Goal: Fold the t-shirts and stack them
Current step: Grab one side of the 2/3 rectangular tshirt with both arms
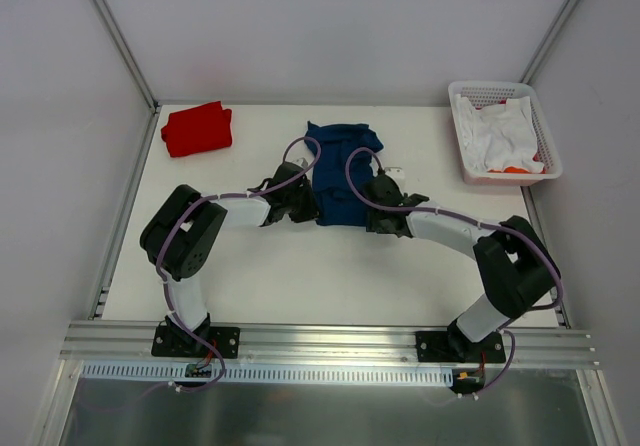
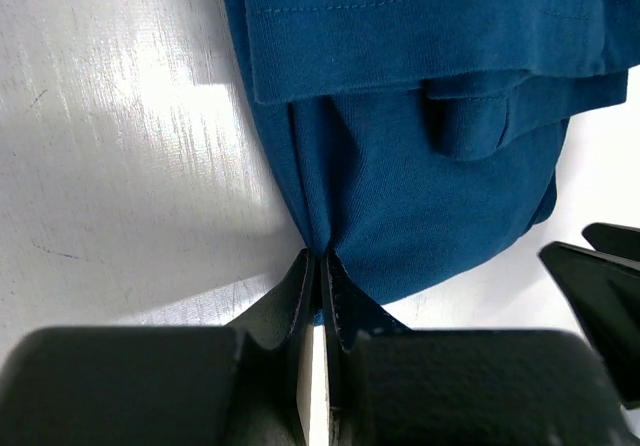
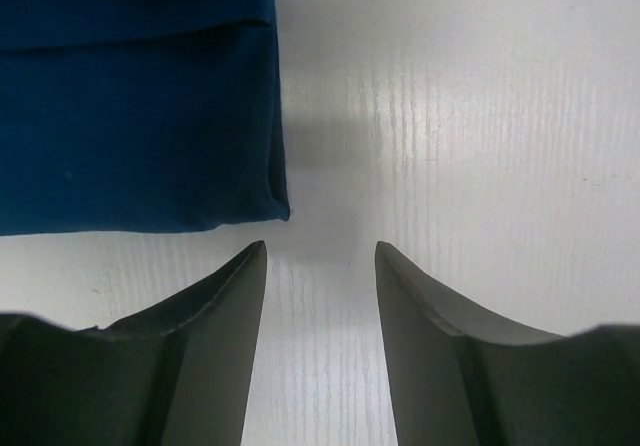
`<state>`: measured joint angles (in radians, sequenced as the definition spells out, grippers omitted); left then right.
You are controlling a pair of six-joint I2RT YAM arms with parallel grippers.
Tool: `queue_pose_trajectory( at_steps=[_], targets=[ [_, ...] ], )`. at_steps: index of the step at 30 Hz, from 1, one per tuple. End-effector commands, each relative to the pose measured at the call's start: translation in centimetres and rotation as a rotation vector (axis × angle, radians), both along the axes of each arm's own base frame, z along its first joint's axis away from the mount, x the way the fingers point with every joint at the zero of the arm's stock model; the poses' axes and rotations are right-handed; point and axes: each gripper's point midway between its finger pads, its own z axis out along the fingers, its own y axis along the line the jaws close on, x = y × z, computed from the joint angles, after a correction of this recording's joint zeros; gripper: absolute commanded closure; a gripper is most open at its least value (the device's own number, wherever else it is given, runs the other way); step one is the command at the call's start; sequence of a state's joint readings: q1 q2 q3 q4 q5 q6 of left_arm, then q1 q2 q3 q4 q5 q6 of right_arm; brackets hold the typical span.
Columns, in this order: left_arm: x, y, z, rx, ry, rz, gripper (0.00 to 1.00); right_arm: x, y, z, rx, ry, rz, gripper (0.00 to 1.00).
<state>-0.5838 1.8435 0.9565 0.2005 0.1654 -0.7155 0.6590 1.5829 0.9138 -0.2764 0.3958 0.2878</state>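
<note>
Overhead from behind, wrist views close, sharing navy shirt (image 2: pixel 420 166)

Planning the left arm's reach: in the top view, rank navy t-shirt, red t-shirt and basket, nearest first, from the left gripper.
1. navy t-shirt, centre, pinched by left gripper.
2. red t-shirt, far-left corner.
3. basket, far-right corner.

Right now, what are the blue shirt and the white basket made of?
Blue shirt: soft knit cloth, probably cotton, matte; fine weave lines, stitched hems and limp folds show. Basket: looks like rigid white plastic; its walls are a moulded lattice of holes.
</note>
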Motion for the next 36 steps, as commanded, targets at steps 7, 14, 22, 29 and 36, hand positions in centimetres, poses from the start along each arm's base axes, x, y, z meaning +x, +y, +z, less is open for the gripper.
queue_pose_trajectory(
  at_steps=[7, 14, 22, 29, 36],
  targets=[
    [-0.6, -0.1, -0.1, 0.027, 0.000, -0.028, 1.00, 0.9, 1.8, -1.8, 0.052, 0.012, 0.006, 0.42],
    [-0.6, 0.0, 0.1, 0.028, -0.005, -0.028, 1.00, 1.6, 2.1, -2.4, 0.061, 0.014, 0.007, 0.39],
    [-0.8, 0.2, -0.1, 0.033, 0.002, -0.030, 1.00, 2.9, 2.2, -2.0, 0.067, 0.007, 0.012, 0.42],
    [-0.9, 0.1, -0.2, 0.032, 0.005, -0.032, 1.00, 3.0, 2.0, 0.6, 0.080, -0.038, 0.024, 0.43],
    [-1.0, 0.2, -0.3, 0.035, 0.007, -0.031, 1.00, 2.7, 1.8, 3.5, 0.112, -0.085, 0.030, 0.43]
  ],
)
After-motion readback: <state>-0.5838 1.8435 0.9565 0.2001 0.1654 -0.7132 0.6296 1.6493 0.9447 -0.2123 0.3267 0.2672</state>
